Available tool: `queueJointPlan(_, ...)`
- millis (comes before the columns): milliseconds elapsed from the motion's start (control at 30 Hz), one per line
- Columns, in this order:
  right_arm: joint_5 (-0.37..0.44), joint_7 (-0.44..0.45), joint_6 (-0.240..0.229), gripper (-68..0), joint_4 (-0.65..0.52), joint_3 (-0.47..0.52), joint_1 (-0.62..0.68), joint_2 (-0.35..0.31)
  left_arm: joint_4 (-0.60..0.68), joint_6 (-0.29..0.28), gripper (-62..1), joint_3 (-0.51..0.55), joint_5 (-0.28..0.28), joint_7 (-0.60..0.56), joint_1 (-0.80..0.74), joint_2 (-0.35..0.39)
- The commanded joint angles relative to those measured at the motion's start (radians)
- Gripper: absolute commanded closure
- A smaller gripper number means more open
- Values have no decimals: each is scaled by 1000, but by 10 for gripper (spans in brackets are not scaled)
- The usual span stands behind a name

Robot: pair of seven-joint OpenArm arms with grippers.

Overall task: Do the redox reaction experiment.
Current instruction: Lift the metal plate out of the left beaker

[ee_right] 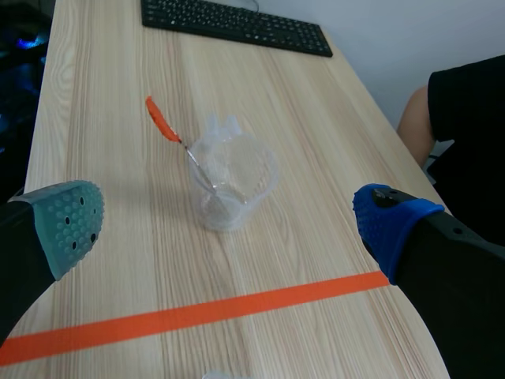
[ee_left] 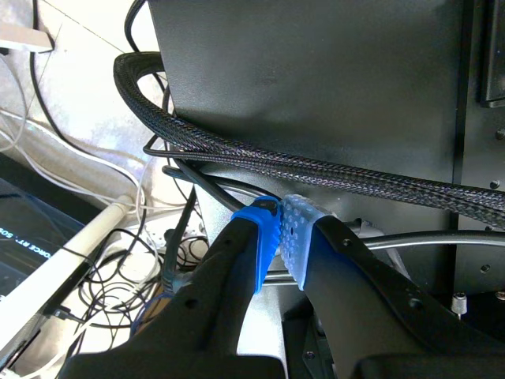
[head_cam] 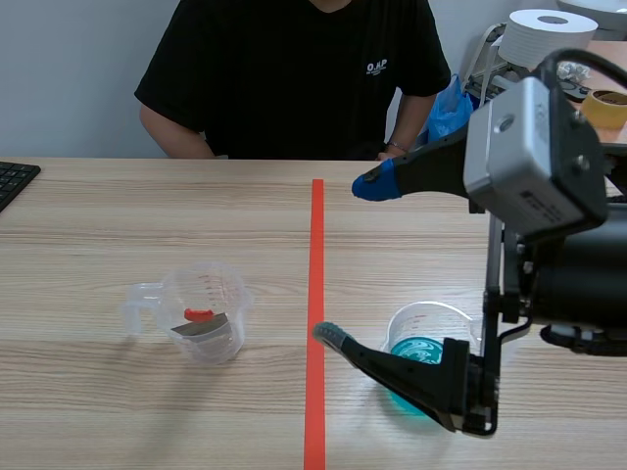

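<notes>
Left of the tape line point(head_cam: 315, 284), a clear plastic measuring cup point(head_cam: 211, 338) holds an orange-handled spatula point(head_cam: 199, 315). Right gripper point(head_cam: 348, 259), released, hangs over a clear cup of blue-green liquid point(head_cam: 419, 350). Left gripper point(ee_left: 280, 237) clenched, empty.

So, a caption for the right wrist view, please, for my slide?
Open right hand above the table, facing a clear cup with an orange-handled tool.

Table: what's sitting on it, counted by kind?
Clear cups: 2, the tool cup and the liquid cup
Orange-handled tool: 1
Keyboard: 1
Total: 4
</notes>
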State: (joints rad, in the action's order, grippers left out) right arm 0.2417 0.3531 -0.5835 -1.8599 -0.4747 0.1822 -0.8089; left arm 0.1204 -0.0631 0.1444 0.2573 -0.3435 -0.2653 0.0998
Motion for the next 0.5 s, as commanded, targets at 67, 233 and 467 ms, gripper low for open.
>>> queueJointPlan(67, -58, 78, -16, -679, 47, -49, -47, 47, 11, -2, -42, 2, -2, -4, 3, 0)
queueJointPlan(233, -158, 148, -15, -679, 140, -141, -118, 114, 11, -2, -42, 2, -2, -4, 3, 0)
queueJointPlan(467, -240, 232, -7, -679, 311, -256, -235, 235, 11, -2, -42, 2, -2, -4, 3, 0)
